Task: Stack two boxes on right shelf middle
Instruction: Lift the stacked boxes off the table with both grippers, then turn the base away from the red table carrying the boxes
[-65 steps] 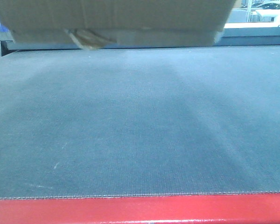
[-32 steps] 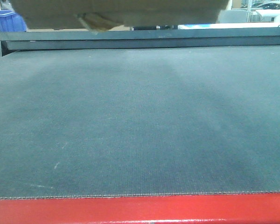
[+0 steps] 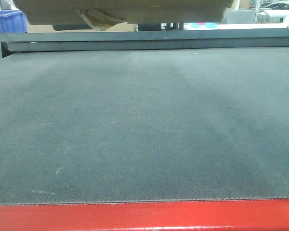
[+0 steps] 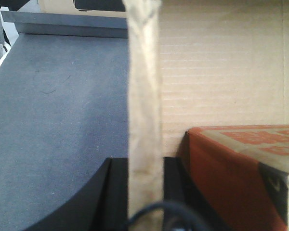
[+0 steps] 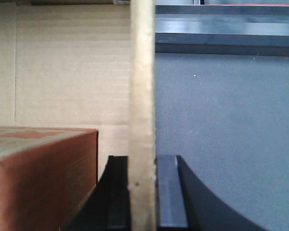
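A large open cardboard box [image 3: 125, 9] hangs above the grey shelf surface [image 3: 144, 125]; only its underside shows at the top of the front view. My left gripper [image 4: 144, 192] is shut on the box's left wall [image 4: 144, 86]. My right gripper [image 5: 142, 192] is shut on the box's right wall [image 5: 142, 72]. Inside the cardboard box lies a red-brown box with a tan top, which shows in the left wrist view [image 4: 236, 178] and the right wrist view [image 5: 38, 178].
A red front edge [image 3: 144, 216] runs along the near side of the shelf. A dark rail [image 3: 149, 39] bounds the far side. A blue crate [image 3: 7, 21] stands behind at the far left.
The cardboard box has risen: its underside has moved up and shows less in the front view, uncovering the far rail and the blue crate.
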You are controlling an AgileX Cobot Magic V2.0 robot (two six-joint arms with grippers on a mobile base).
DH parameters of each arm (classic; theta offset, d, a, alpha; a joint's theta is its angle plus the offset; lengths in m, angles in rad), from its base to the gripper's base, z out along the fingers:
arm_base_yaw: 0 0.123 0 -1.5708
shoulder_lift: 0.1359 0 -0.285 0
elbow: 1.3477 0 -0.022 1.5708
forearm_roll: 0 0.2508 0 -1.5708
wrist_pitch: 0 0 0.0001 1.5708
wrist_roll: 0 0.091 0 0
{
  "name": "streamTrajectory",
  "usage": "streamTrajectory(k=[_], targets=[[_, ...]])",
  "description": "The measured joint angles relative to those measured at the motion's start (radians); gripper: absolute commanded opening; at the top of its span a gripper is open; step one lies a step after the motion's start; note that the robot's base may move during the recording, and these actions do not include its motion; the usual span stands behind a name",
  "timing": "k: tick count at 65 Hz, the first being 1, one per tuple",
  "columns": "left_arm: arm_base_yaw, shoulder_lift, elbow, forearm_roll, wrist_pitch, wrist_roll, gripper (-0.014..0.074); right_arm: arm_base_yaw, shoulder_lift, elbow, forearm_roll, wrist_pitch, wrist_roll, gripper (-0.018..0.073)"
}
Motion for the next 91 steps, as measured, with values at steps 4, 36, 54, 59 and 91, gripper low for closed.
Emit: streamTrajectory(k=[4,36,54,59,91], targets=[[0.0,0.0,0.0,0.0,0.0,0.0,-0.0111,0.0,0.0,0.0,0.0,0.0,0.0,-0.0154],[0.0,0.0,0.0,0.0,0.0,0.0,-0.0111,0.0,0.0,0.0,0.0,-0.005,0.0,-0.0154],[0.0,0.0,0.0,0.0,0.0,0.0,-0.0111,0.0,0.0,0.0,0.0,-0.005,0.0,-0.0154],[0.0,0.0,0.0,0.0,0.0,0.0,-0.0111,0.0,0.0,0.0,0.0,-0.005,0.0,-0.0154],[0.0,0.0,0.0,0.002,-0.002,0.0,-0.0111,0.0,0.0,0.0,0.0,-0.01,0.0,-0.0154]])
